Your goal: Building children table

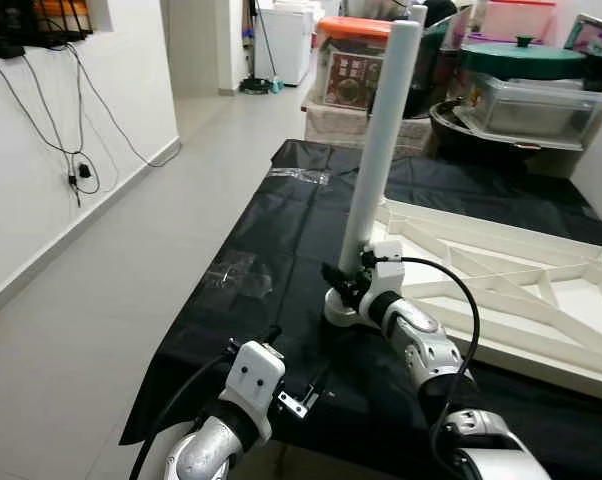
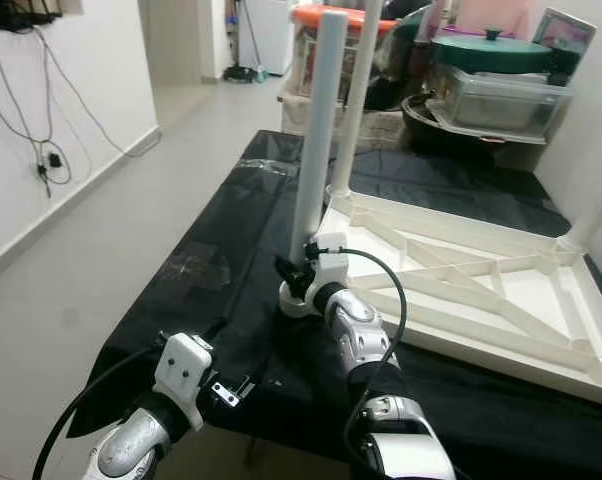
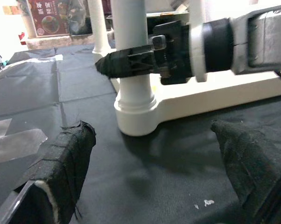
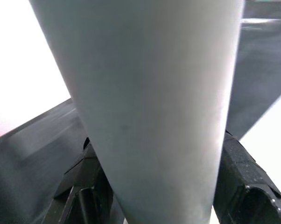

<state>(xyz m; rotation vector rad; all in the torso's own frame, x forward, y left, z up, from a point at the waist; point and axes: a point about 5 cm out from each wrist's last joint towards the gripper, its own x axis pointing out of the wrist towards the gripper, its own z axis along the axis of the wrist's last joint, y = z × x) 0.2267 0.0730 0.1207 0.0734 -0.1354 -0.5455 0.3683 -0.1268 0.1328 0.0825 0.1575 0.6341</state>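
Leg [image 1: 381,140] clamped low by right claw [image 1: 343,278], kept upright in tabletop [image 1: 501,290] corner socket for seating; left claw [image 3: 154,182] spread apart over bench [image 1: 241,300].

Head pair looks down; wrist views close on leg [image 3: 133,70].

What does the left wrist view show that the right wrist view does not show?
The left wrist view shows the socket at the tabletop's corner where the white leg stands, the right gripper from the side closed around that leg, and the left gripper open above the black sheet. The right wrist view gives instead a close look at the leg's surface between its own black fingers. Both show the leg, the right gripper's fingers and the black sheet.
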